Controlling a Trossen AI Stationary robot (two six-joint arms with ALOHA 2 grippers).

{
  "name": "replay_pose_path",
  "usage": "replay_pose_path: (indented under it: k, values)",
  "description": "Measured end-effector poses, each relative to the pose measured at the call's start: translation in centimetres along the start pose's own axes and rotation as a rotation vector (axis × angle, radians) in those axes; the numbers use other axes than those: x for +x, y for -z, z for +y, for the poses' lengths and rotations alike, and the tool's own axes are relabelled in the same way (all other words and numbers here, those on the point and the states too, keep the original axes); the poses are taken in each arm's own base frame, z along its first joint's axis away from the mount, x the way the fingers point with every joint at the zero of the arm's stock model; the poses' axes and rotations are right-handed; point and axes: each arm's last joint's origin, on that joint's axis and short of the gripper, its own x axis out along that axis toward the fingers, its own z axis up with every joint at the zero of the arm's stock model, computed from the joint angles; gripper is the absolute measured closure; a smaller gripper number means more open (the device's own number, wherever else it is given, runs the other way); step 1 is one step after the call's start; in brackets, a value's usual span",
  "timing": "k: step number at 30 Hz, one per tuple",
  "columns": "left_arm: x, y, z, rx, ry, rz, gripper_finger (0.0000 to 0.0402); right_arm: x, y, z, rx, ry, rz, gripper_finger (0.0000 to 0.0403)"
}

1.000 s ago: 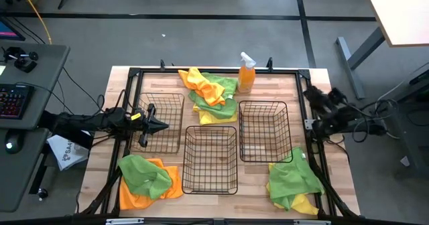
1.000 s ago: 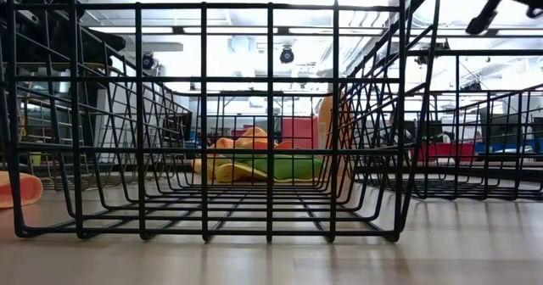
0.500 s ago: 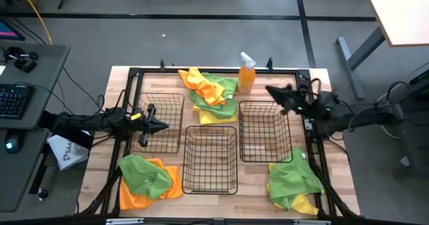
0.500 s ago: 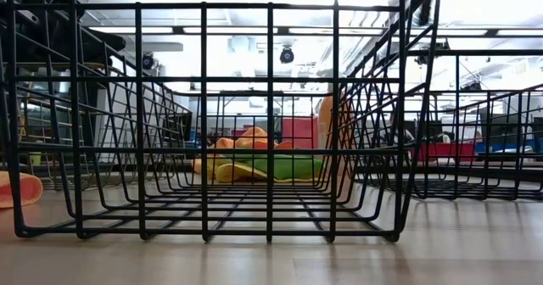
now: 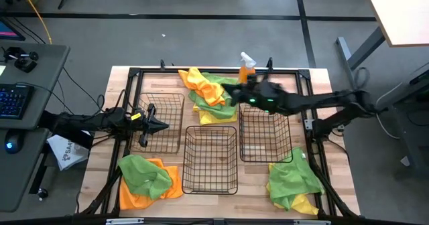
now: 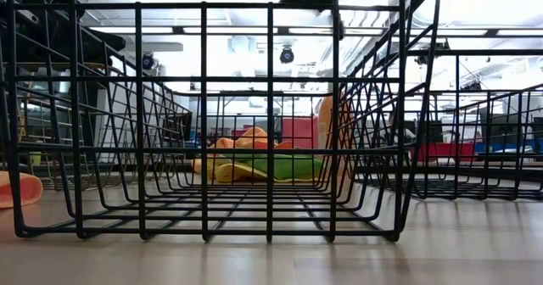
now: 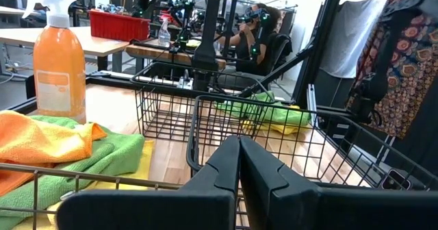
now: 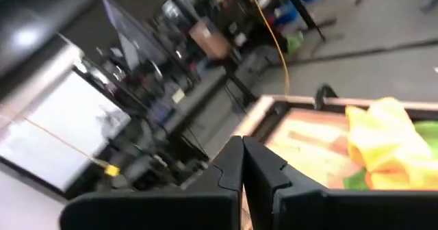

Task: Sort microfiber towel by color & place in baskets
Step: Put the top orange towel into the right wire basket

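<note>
Wooden tabletop (image 5: pixel 221 201) under me, ringed by the black metal frame (image 5: pixel 214 71), with three wire baskets (image 5: pixel 210 159) across its middle, all of them empty as far as I can see. Towel heaps sit in three spots: one at the far edge (image 5: pixel 209 91) in yellow, orange and green beside the orange spray bottle (image 5: pixel 246 65), one at the near-left corner (image 5: pixel 149 177) in green over orange, one at the near-right corner (image 5: pixel 293 183) in green over yellow.

Now the big change: my right arm has swung in from the right edge, where it sat a second ago, and reaches across the right-hand basket (image 5: pixel 263 130). The right gripper (image 5: pixel 236 91) now hangs just at the far-edge heap, fingers pressed together in its wrist view, holding nothing. So I'd say the first pick is starting there; it has to open before it can take a cloth.

Left gripper (image 5: pixel 159 125) hasn't budged, parked over the left basket (image 5: pixel 161 122), fingers closed and empty too.
</note>
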Motion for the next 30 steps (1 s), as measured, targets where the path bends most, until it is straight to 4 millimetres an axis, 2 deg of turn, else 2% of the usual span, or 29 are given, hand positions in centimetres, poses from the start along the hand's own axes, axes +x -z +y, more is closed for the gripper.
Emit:
replay_pose_path:
  k: [3,7,14,18,25,30]
  values:
    - [0.0,0.0,0.0,0.000,0.000,0.000,0.0401,3.6,1.0,-0.4,-0.048,0.043,0.061,0.0388]
    - [0.0,0.0,0.0,0.000,0.000,0.000,0.0401,7.7,1.6,-0.8,-0.086,0.099,0.197,0.0336]
    - [0.0,0.0,0.0,0.000,0.000,0.000,0.0401,12.3,2.0,-2.4,-0.338,0.439,0.435,0.0213]
    - [0.0,0.0,0.0,0.000,0.000,0.000,0.0401,14.5,2.7,-4.1,-0.357,0.594,0.534,0.0165]
    - [0.0,0.0,0.0,0.000,0.000,0.000,0.0401,17.9,4.1,-7.7,-0.388,0.765,0.560,0.0144]
    - [0.0,0.0,0.0,0.000,0.000,0.000,0.0401,19.1,5.0,-10.2,-0.339,0.820,0.597,0.0143]
